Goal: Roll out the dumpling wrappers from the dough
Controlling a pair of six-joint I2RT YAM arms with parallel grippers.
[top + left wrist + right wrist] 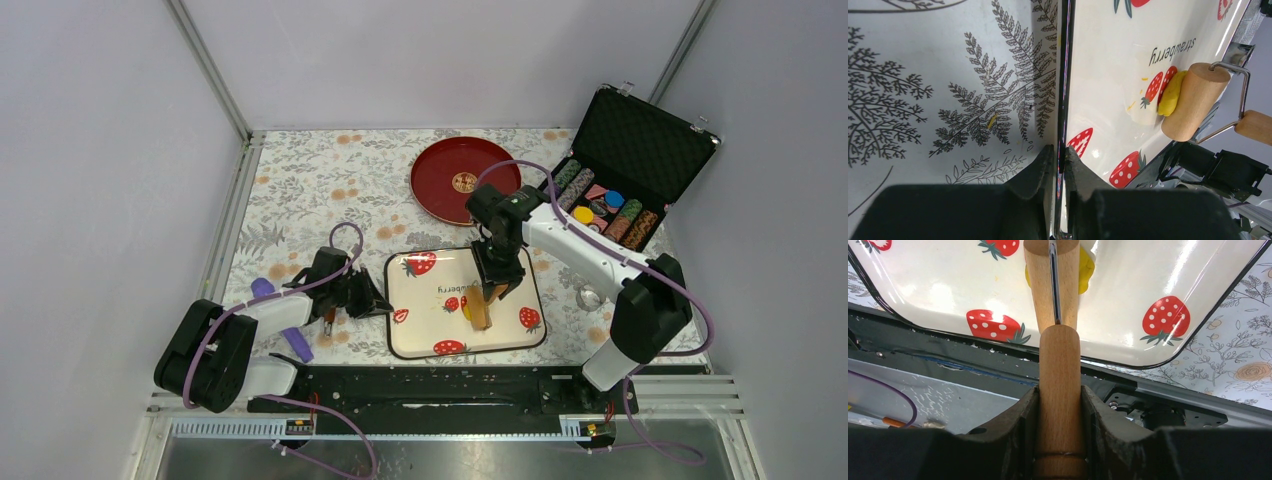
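In the top view, a white strawberry-print tray [430, 325] lies at the near middle of the floral table. The left gripper [372, 298] meets the tray's rim at 9 o'clock. The right gripper [497, 290] points down over the tray's centre and holds a wooden roller [479, 310]. A sliver of yellow dough [466, 304] shows at the roller's 9 o'clock side, on the tray floor. A red plate [465, 180] lies at 12 o'clock from the tray, and an open chip case [620, 170] at 2 o'clock.

In the left wrist view, the left gripper [1059, 154] has its jaws pinched together on the thin black rim of the tray [1064, 75]. At 3 o'clock from there the dough [1170, 95] is a thick yellow lump that touches the roller [1195, 100] drum, over a printed strawberry.

In the right wrist view, the right gripper [1060, 400] is clamped on the roller's wooden handle [1060, 370], with one finger on each side. At 12 o'clock the roller [1040, 285] drum rests on the tray [948, 285]. The dough [1085, 267] peeks out on both sides of the drum, more of it at 1 o'clock.
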